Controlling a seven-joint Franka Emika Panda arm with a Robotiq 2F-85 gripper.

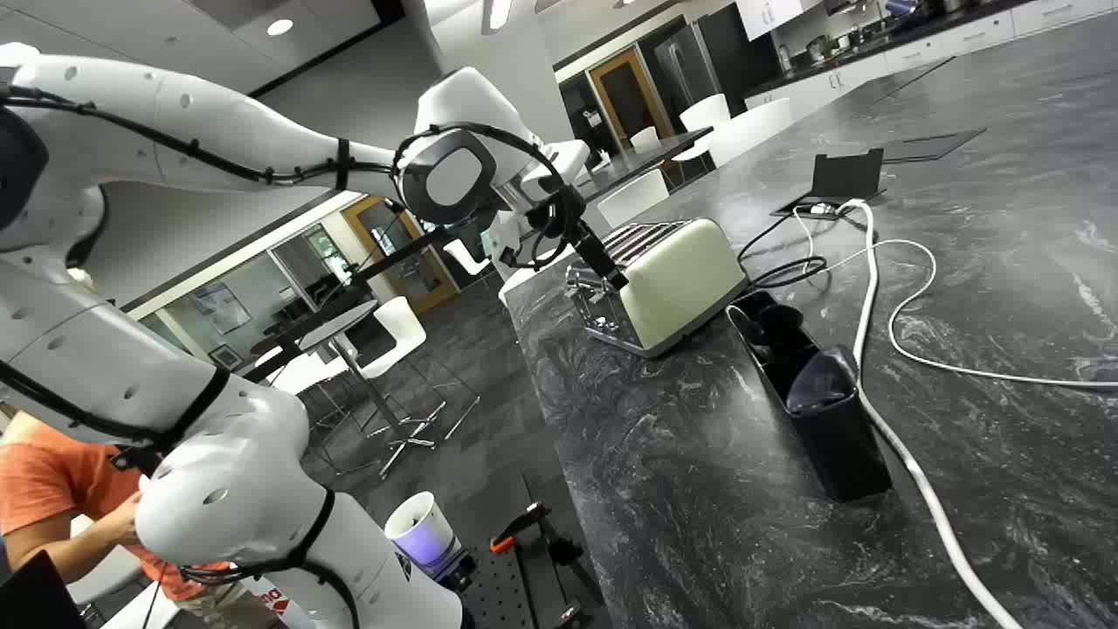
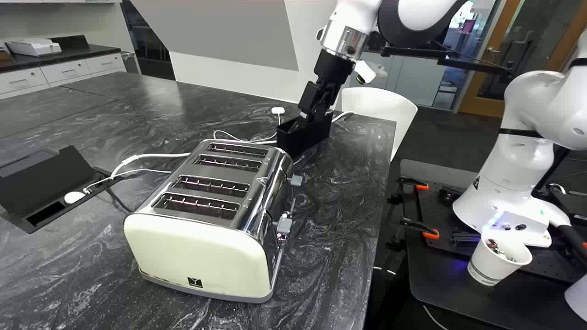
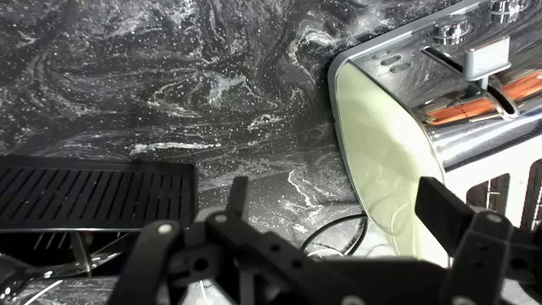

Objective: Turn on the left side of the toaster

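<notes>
Spread wide at the pincer [image 3: 338, 199], holding nothing, near the toaster [image 2: 202, 243] on the worktop [image 2: 339, 256]. Might confuse the levers [image 2: 284, 225] by misjudging sides, or knock the bin [image 1: 843, 450] by swinging low.

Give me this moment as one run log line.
end effector: open, holding nothing | toaster: on counter | lever in wrist view: not touched | black container: beside toaster, apart

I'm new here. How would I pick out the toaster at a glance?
Start with the dark, marbled countertop. Near a narrow black container on it stands the toaster, a boxy appliance with rounded corners and four long slots on top. Its cream end panel and shiny metal front set it apart from that container and the white cables nearby.
</notes>
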